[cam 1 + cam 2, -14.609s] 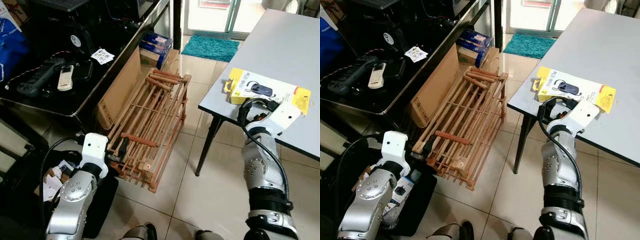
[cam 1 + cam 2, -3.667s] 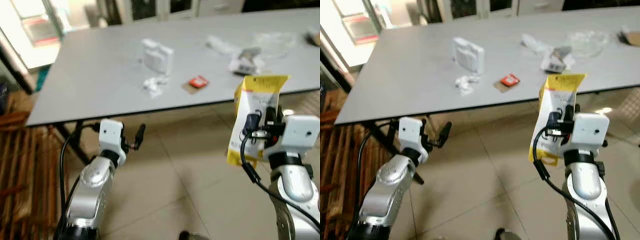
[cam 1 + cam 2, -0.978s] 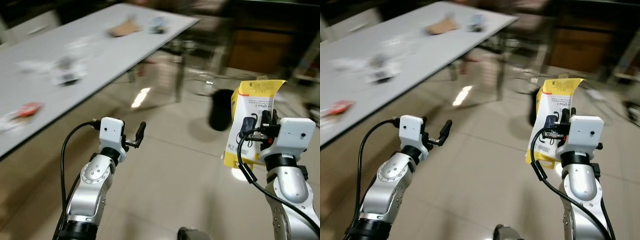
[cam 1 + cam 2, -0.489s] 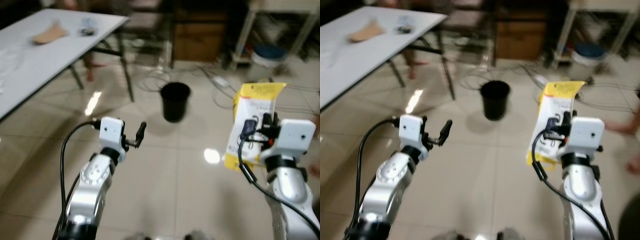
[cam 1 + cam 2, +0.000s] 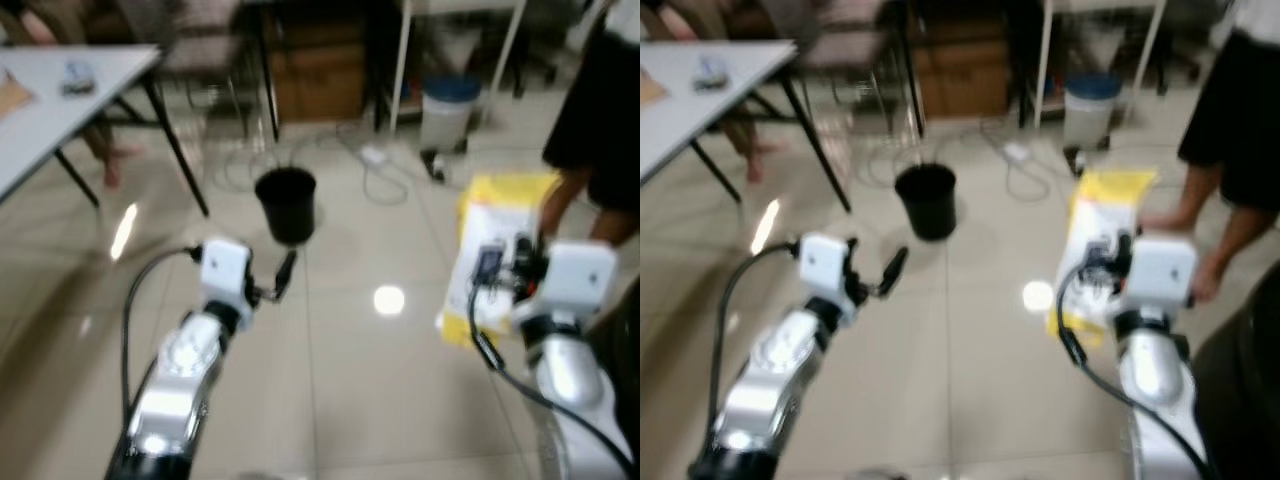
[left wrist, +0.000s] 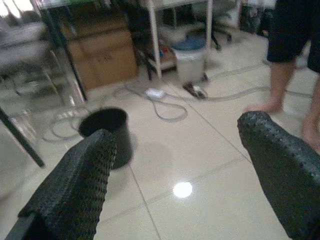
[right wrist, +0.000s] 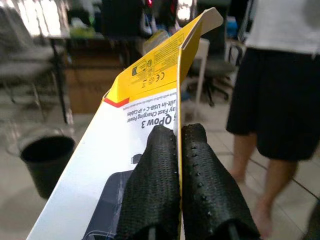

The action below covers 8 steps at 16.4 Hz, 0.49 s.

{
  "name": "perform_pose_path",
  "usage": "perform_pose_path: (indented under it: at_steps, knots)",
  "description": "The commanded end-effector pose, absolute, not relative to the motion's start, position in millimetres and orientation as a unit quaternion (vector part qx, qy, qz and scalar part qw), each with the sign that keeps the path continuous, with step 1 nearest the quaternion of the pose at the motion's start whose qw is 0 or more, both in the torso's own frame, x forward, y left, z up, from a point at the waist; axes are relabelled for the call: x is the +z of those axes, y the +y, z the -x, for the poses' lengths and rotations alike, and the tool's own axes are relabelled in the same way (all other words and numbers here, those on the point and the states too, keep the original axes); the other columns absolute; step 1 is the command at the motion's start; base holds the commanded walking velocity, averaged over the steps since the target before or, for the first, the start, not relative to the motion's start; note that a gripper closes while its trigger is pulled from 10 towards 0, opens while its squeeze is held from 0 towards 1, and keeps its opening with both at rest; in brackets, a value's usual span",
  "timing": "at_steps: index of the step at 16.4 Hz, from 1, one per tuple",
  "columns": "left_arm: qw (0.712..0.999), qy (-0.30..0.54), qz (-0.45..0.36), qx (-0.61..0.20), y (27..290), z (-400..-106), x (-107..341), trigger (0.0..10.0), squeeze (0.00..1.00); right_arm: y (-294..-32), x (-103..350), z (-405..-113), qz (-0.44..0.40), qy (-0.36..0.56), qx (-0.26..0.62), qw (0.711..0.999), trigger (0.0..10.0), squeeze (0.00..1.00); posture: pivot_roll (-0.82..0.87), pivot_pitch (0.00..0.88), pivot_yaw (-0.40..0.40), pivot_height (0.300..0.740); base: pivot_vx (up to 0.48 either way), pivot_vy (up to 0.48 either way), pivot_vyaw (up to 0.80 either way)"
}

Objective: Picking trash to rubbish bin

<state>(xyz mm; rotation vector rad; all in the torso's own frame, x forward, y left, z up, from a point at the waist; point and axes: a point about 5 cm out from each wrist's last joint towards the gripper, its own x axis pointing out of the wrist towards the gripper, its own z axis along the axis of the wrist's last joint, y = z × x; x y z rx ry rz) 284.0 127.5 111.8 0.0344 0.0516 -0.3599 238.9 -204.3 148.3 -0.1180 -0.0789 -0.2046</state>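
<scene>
My right gripper (image 5: 521, 262) is shut on a flat yellow and white charger package (image 5: 485, 255), held upright at the right; the right wrist view has both fingers (image 7: 155, 195) pinching the package (image 7: 125, 150) edge. A small black rubbish bin (image 5: 286, 203) stands on the tiled floor ahead, left of centre, also as the bin (image 6: 107, 131) in the left wrist view and the bin (image 7: 46, 162) in the right wrist view. My left gripper (image 5: 284, 276) is at the left, open and empty, its fingers (image 6: 75, 190) spread wide.
A grey table (image 5: 50, 110) juts in at the far left, its black legs near the bin. Cables (image 5: 370, 175) lie on the floor behind the bin. A blue-lidded pail (image 5: 445, 105) stands farther back. A barefoot person in black shorts (image 5: 1230, 110) stands at the right.
The camera has swung on: the bin now sits more to the left, the table has slid off to the left, and a person has come into view at the right.
</scene>
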Motion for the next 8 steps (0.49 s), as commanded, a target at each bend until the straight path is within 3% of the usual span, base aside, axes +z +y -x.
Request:
perform_pose_path:
  at_steps: [1, 4, 8]
  knots:
    - [0.984, 0.014, -0.029, -0.173, 135.2, -286.0, 118.8, 10.0, 0.00, -199.8, 150.7, -241.7, 0.056, -0.048, -0.097, 0.993, 10.0, 0.00, -0.07, 0.122, 0.067, 0.740, 0.469, 0.000, 0.00]
    - [0.984, 0.012, -0.024, -0.174, 135.8, -285.6, 119.6, 10.0, 0.00, -199.8, 147.1, -240.1, 0.053, -0.043, -0.099, 0.993, 10.0, 0.00, -0.07, 0.126, 0.070, 0.740, 0.474, 0.000, 0.00]
    - [0.985, 0.014, -0.019, -0.170, 136.1, -285.9, 118.4, 10.0, 0.00, -199.1, 144.8, -240.8, 0.053, -0.039, -0.098, 0.993, 10.0, 0.00, -0.07, 0.127, 0.069, 0.740, 0.000, 0.000, 0.00]
